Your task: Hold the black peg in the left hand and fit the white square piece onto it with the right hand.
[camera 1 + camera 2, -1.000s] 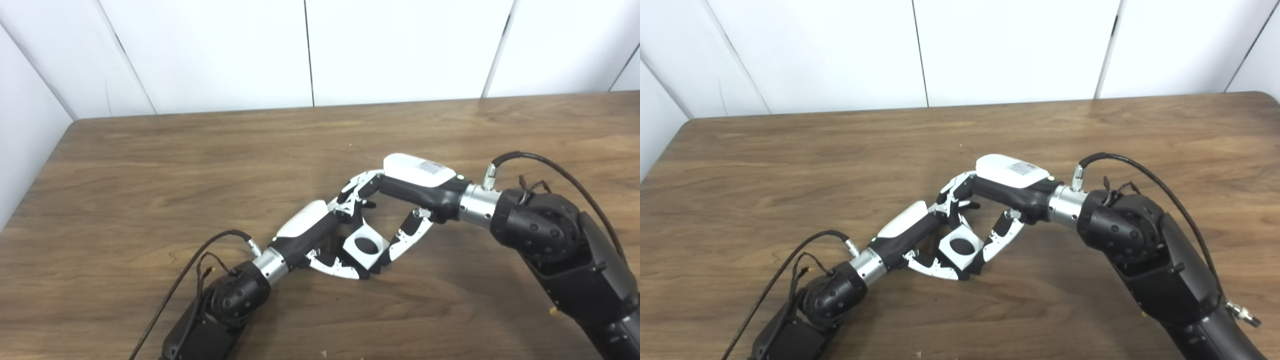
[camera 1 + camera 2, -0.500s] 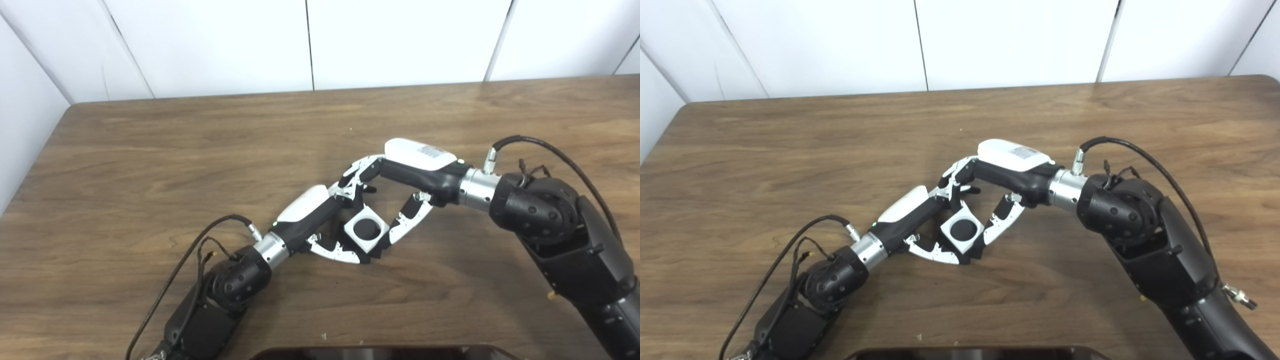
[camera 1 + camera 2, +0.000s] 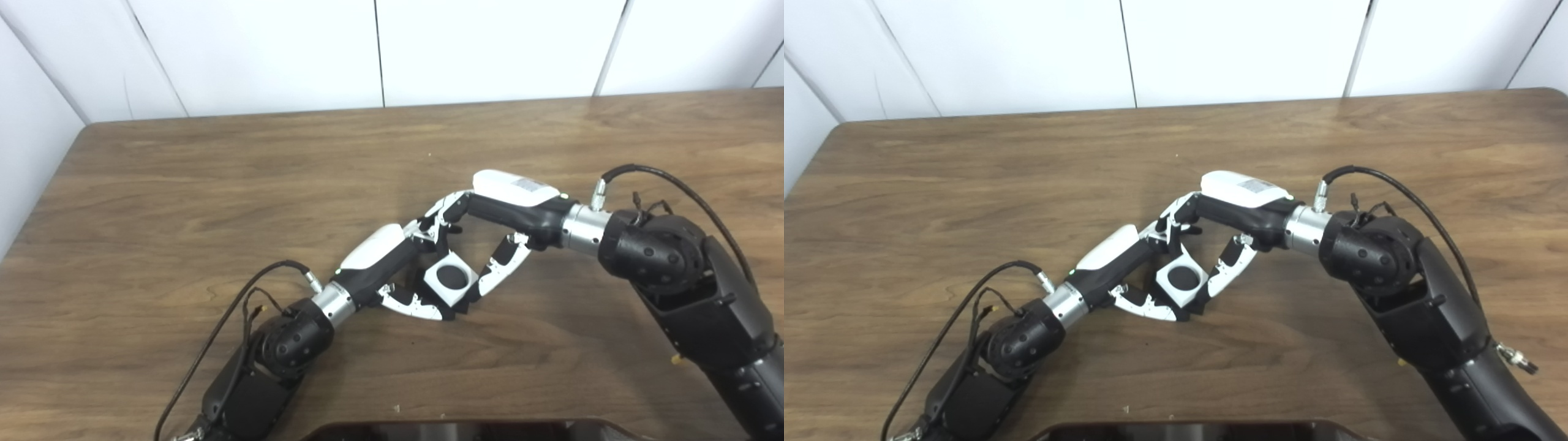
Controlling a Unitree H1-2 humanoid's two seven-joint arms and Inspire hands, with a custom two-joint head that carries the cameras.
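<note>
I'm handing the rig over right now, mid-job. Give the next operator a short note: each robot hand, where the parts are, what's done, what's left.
Left robot hand: closed under the white square piece, apparently holding the black peg, whose dark round end is not yet through the piece's hole.
Right robot hand: fingers and thumb closed around the white square piece.
Both meet low over the middle of the wooden table.
Done: piece and peg are held and brought together.
Left: fit the piece onto the peg and check it is fully seated; depth cannot be judged from above. Then release the right hand.

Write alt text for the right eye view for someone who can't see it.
Two robot hands meet over a wooden table, the left hand and right hand together gripping a white square piece with the black peg not yet through its round hole.
</note>
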